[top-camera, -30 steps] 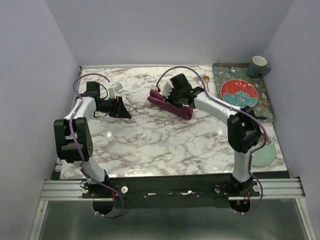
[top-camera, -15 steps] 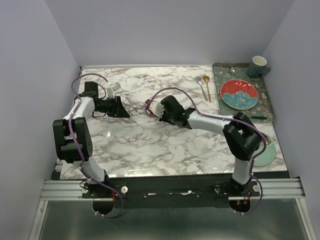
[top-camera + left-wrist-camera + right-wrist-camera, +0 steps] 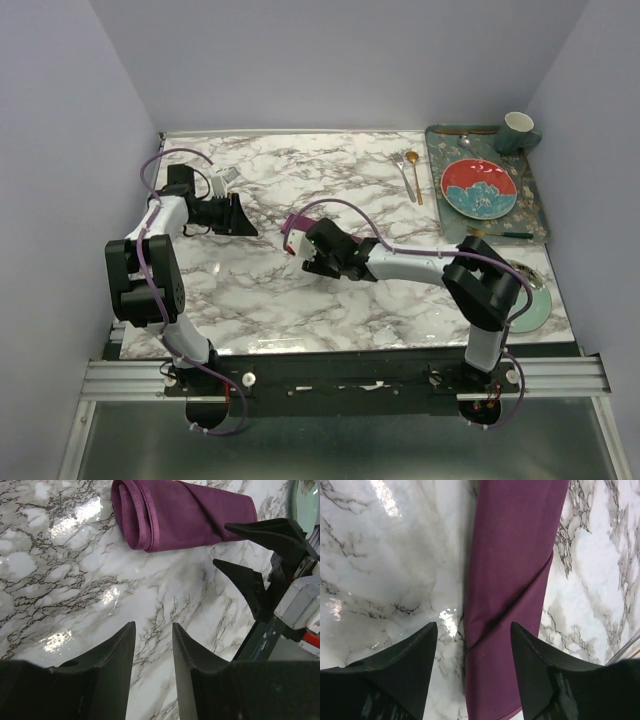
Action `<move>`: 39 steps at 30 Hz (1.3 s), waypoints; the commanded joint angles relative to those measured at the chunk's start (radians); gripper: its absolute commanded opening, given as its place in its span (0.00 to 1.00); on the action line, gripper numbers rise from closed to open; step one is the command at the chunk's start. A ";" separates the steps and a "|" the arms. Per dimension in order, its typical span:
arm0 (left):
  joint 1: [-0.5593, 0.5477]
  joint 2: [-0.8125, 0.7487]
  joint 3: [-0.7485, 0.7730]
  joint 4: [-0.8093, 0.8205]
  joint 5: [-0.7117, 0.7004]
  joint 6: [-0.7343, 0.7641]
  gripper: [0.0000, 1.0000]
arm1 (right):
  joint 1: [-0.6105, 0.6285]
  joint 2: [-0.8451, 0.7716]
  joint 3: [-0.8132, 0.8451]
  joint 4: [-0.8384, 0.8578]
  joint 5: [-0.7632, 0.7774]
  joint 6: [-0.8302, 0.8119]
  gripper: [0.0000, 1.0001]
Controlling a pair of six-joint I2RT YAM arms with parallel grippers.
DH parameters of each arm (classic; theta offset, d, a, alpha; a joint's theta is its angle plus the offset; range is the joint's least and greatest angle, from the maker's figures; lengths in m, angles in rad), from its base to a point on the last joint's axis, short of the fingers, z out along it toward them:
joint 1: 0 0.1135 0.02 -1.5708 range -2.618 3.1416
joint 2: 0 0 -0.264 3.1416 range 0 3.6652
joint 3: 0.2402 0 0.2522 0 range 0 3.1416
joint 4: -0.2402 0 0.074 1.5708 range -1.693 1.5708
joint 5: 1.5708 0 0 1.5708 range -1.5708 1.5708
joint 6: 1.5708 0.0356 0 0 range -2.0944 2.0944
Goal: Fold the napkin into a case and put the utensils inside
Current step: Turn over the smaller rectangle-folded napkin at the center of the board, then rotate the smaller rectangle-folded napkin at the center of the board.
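Observation:
The plum-purple napkin lies folded into a long narrow strip on the marble table. It shows partly in the left wrist view. From above only a corner of the napkin peeks out under my right gripper. That right gripper hovers open just over the strip, one finger over the cloth, the other beside it, gripping nothing. My left gripper stands to the left, open and empty, facing the right gripper. The silver fork and gold spoon lie side by side at the back right.
A patterned tray at the back right carries a red plate and a cup. A pale green plate sits by the right edge, partly behind the right arm. A dark-handled utensil lies near the tray.
My right arm has swept from the back centre toward the near left, bringing the napkin along, and its jaws have opened off the cloth. The left arm has barely moved.

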 commanded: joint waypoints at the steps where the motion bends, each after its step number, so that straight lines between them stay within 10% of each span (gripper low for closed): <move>1: -0.015 -0.052 -0.027 0.052 -0.052 -0.033 0.42 | -0.008 -0.113 0.117 -0.157 -0.095 0.123 0.69; 13: -0.256 0.040 0.012 0.203 -0.260 -0.216 0.35 | -0.287 -0.134 0.173 -0.482 -0.414 0.121 0.63; 39: -0.324 0.365 0.276 0.109 -0.377 -0.167 0.26 | -0.282 -0.015 0.218 -0.632 -0.824 0.270 0.67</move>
